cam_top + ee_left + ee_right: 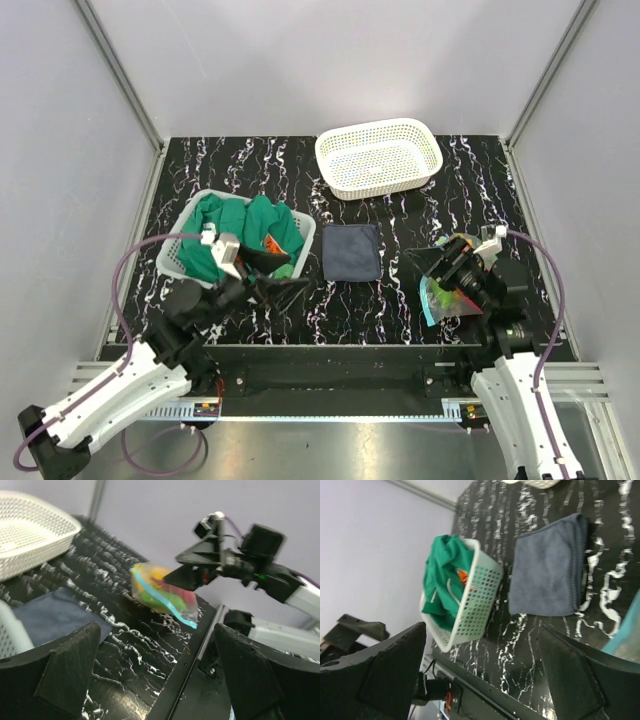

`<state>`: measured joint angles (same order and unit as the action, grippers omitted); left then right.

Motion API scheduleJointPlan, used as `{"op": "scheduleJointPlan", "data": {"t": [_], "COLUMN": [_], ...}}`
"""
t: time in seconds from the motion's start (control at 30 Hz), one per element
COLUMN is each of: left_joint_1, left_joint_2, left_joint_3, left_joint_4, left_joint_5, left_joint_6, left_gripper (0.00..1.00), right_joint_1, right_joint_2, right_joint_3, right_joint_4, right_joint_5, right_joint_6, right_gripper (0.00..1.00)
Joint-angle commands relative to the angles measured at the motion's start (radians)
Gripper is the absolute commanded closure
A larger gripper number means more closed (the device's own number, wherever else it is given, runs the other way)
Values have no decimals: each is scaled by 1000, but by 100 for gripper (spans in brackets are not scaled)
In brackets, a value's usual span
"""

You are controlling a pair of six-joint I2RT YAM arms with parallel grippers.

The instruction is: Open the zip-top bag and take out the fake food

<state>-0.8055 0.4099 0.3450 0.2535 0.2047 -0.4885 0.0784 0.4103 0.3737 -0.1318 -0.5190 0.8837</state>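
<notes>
Fingers (65,665) of the left gripper (157,632) stand wide apart with nothing between them. The right gripper (481,630) is spread just as wide and grasps nothing, its fingers in the air and clear of the bag

On the table (480,180), near its front right edge, sits the bag (162,592). Its strip (155,596) runs across it, sealed or not cannot be told, with the food (159,573) inside

The step looks like taking a first hold. The right gripper would do well to pinch one lip just above the strip and leave the other lip free for the left gripper, which is well apart from the bag

Only the left wrist view shows the whole bag and the finger in front of it. The right wrist view catches just a teal sliver at its edge, and the top view hides part of the bag under the arm
</notes>
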Motion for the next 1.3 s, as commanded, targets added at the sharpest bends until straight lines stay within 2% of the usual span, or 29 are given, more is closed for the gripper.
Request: {"op": "scheduleJointPlan", "data": {"t": [0.0,0.07,0.17,0.2,0.33,0.43,0.47,0.53,0.57,0.67,0.7,0.77,0.83,1.0,1.13,1.27], "left_joint_1": [-4,-4,-4,-4,-6,-4,-6,-14,-30,-84,-98,-132,-150,-158,-162,-170], "left_joint_2": [113,174,219,221,246,396,528,671,795,967,1078,1186,1335,1587,1670,1664], "left_joint_3": [205,285,312,298,197,219,238,302,333,443,477,595,704,825,905,917], "left_joint_4": [-296,-384,-416,-395,-89,44,73,173,194,303,337,360,409,638,621,497], "left_joint_5": [-183,-151,-175,-177,-131,-30,49,135,189,243,251,274,307,334,306,233], "left_joint_6": [-62,-10,-45,-67,-183,-249,-272,-339,-358,-416,-442,-470,-525,-691,-699,-593], "left_gripper": [1,1,1,1,1,1,1,1,1,3,4,6,11,22,28,31], "right_joint_1": [-3,-3,-3,-3,-3,-3,-3,-3,-3,-5,-5,-5,-3,-5,-5,-3], "right_joint_2": [86,119,174,192,234,263,281,306,324,341,343,344,335,266,223,220], "right_joint_3": [131,194,274,289,358,398,412,456,474,524,543,568,591,597,585,579], "right_joint_4": [-254,-336,-448,-468,-544,-607,-626,-683,-706,-739,-752,-773,-793,-795,-795,-796], "right_joint_5": [141,161,226,228,240,338,361,413,478,550,562,608,608,535,522,522], "right_joint_6": [-132,-192,-196,-206,-252,-259,-258,-240,-232,-238,-245,-255,-261,-253,-264,-290], "right_gripper": [0,0,0,0,0,0,0,0,0,0,0,0,0,0,0,0]}}
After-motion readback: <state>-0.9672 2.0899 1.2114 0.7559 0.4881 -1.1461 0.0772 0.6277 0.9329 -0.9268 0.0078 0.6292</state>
